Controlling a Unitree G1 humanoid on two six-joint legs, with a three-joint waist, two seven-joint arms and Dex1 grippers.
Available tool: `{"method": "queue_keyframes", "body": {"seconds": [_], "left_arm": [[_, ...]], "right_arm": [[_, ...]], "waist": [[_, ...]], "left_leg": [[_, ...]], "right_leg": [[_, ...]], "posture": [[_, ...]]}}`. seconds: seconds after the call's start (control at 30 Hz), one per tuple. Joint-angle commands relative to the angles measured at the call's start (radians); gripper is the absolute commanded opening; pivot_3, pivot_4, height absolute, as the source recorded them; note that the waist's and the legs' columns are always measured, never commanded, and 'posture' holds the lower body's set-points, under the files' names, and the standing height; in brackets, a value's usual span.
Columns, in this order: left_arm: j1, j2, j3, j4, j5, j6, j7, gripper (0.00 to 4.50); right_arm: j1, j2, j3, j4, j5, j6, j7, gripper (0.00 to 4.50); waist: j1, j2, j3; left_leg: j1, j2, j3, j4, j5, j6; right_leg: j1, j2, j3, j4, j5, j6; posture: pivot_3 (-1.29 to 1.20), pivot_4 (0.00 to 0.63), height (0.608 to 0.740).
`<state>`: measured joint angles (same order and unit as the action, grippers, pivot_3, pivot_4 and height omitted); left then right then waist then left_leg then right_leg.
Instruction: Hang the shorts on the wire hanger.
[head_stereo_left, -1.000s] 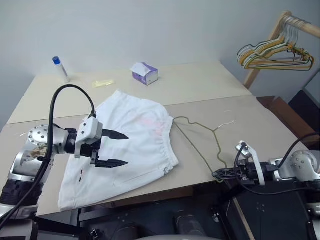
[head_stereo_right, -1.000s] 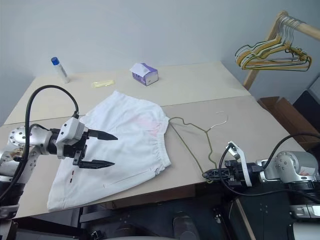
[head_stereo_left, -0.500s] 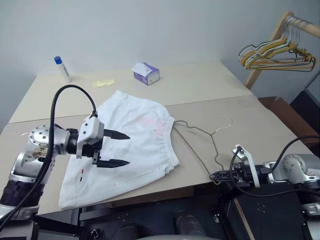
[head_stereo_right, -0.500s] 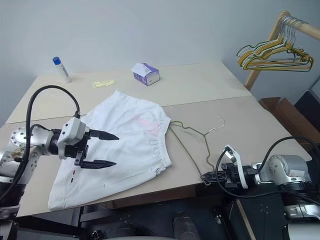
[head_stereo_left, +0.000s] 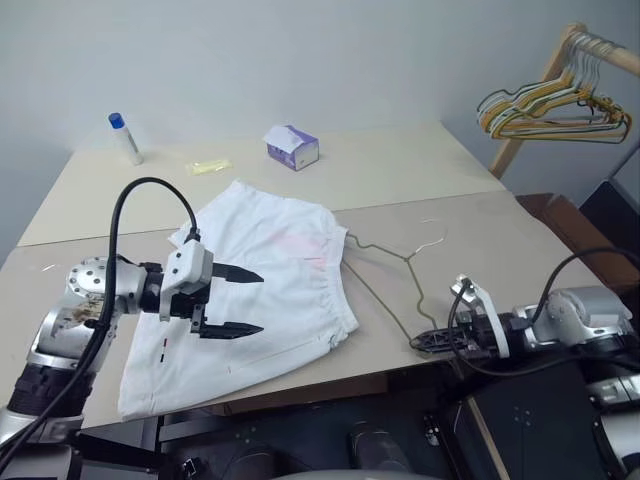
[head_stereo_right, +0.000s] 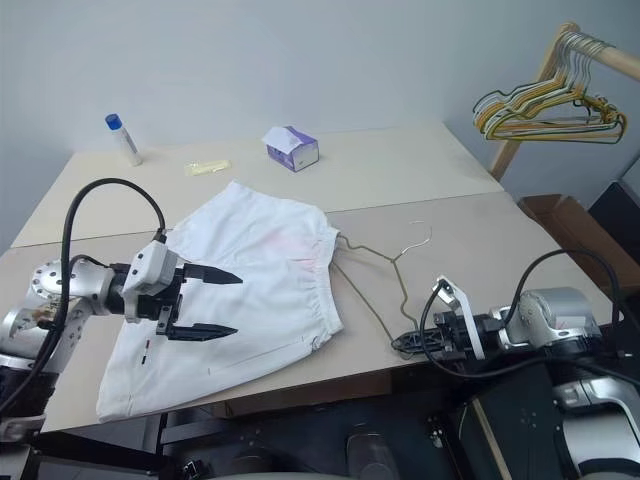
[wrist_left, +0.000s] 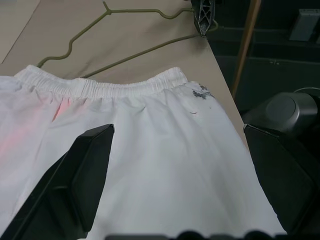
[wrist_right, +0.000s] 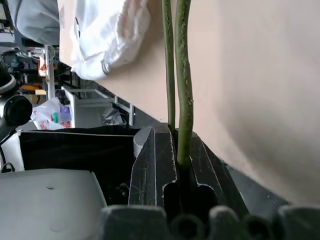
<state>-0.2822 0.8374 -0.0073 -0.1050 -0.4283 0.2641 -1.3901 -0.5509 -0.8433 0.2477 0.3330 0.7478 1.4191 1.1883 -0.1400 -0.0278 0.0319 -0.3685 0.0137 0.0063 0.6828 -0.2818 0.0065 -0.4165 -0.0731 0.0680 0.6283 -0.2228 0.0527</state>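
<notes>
Shorts (head_stereo_left: 255, 290) are lying flat on the table (head_stereo_left: 400, 180), with the elastic waistband facing the wire hanger (head_stereo_left: 395, 275), which is resting just beside them toward the table's near edge. Left gripper (head_stereo_left: 238, 302) is hovering over the white cloth with its fingers spread wide apart, holding nothing. Right gripper (head_stereo_left: 428, 342) is sitting at the table's near edge, clamping the hanger's lower wire between closed fingers.
</notes>
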Motion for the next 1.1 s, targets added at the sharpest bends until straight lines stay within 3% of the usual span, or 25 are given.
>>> {"method": "queue_keyframes", "body": {"seconds": [0.03, 0.4, 0.67, 0.93, 1.1], "left_arm": [[0.009, 0.005, 0.007, -0.021, 0.008, -0.016, 0.016, 4.49], [0.041, -0.001, 0.008, -0.04, 0.013, -0.024, 0.045, 4.49], [0.046, -0.009, 0.002, -0.045, 0.014, -0.026, 0.053, 4.49], [0.031, -0.018, -0.003, -0.028, 0.013, -0.028, 0.048, 4.49], [-0.024, -0.024, 0.008, 0.012, 0.009, -0.04, 0.041, 4.49]], "right_arm": [[-0.064, 0.018, 0.061, 0.046, -0.04, -0.037, 0.069, 0.0], [-0.249, 0.155, 0.148, 0.373, -0.226, -0.214, 0.192, 0.0], [-0.31, 0.228, 0.043, 0.541, -0.297, -0.31, 0.161, 0.0], [-0.194, 0.262, -0.101, 0.278, -0.309, -0.469, 0.029, 0.0], [-0.051, 0.253, -0.066, -0.012, -0.428, -0.767, -0.051, 0.0]], "waist": [[0.002, 0.0, 0.0], [0.026, 0.0, 0.0], [0.034, 0.0, 0.0], [0.038, 0.0, 0.0], [0.042, 0.001, 0.0]], "left_leg": [[0.0, 0.0, 0.0, 0.0, 0.0, 0.0], [0.0, 0.0, 0.0, 0.001, 0.0, 0.0], [0.0, -0.001, 0.0, 0.001, 0.0, 0.0], [0.0, 0.0, -0.001, 0.001, 0.0, 0.0], [-0.001, -0.001, -0.001, 0.001, 0.0, 0.0]], "right_leg": [[0.0, 0.0, 0.0, 0.0, 0.0, 0.0], [-0.001, 0.0, 0.0, 0.002, 0.001, -0.001], [-0.001, -0.001, 0.0, 0.002, 0.001, -0.001], [-0.002, -0.001, 0.0, 0.003, 0.001, -0.001], [-0.003, -0.001, 0.0, 0.003, 0.001, -0.001]], "posture": [[-0.05, 0.0, 0.74], [-0.03, 0.0, 0.74], [-0.03, 0.0, 0.74], [-0.05, 0.0, 0.74], [-0.07, 0.0, 0.74]]}}
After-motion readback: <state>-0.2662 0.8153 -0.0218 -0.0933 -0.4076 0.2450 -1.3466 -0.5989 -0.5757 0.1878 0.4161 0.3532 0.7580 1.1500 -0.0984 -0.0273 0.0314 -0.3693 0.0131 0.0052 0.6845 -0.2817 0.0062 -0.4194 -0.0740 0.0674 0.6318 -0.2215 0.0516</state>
